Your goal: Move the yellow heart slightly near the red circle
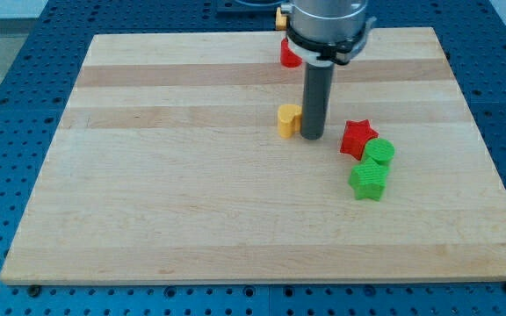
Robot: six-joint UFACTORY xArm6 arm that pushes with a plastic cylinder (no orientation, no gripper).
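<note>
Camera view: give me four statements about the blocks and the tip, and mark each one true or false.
1. My tip stands just to the view's right of the yellow heart. True.
2. The red circle lies at the view's bottom. False: it is near the view's top, partly hidden by the arm.
3. The red star sits beside two green blocks. True.
4. The yellow heart touches the red star. False: my tip stands between them.

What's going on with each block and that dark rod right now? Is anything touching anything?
My tip: on the board, right against the yellow heart's right side.
Yellow heart: flat, touching my tip.
Red circle: at the view's top, partly hidden behind the arm.
Red star: flat, touching the green blocks.
Green round block: beside the star.
Green star-like block: below it, touching.
</note>
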